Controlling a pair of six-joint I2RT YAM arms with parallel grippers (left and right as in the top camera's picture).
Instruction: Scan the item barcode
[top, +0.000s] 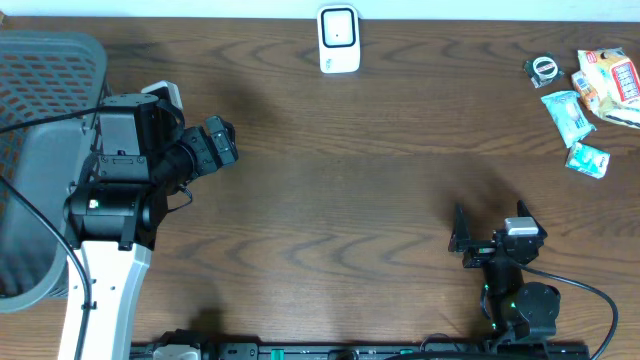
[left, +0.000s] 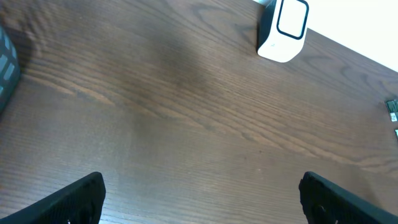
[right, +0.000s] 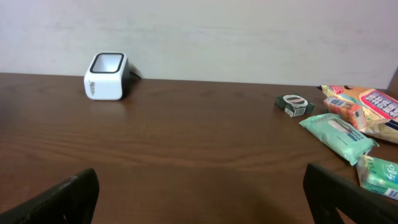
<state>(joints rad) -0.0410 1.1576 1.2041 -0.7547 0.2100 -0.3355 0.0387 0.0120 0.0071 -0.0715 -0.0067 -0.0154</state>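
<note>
Items (top: 568, 115), perhaps five (far right), one scanner (top: 339, 38); left end effector (left: 202, 183) and right end effector (right: 200, 177) gape, empty.

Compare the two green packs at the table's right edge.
The far pack is larger and longer; the near pack is small and stubby. The far pack is pale mint with a white flap on top; the near pack is brighter green with print. The far pack lies right beside the orange snack bags; the near pack lies apart from them. Both lie flat on the table, untouched.
</note>
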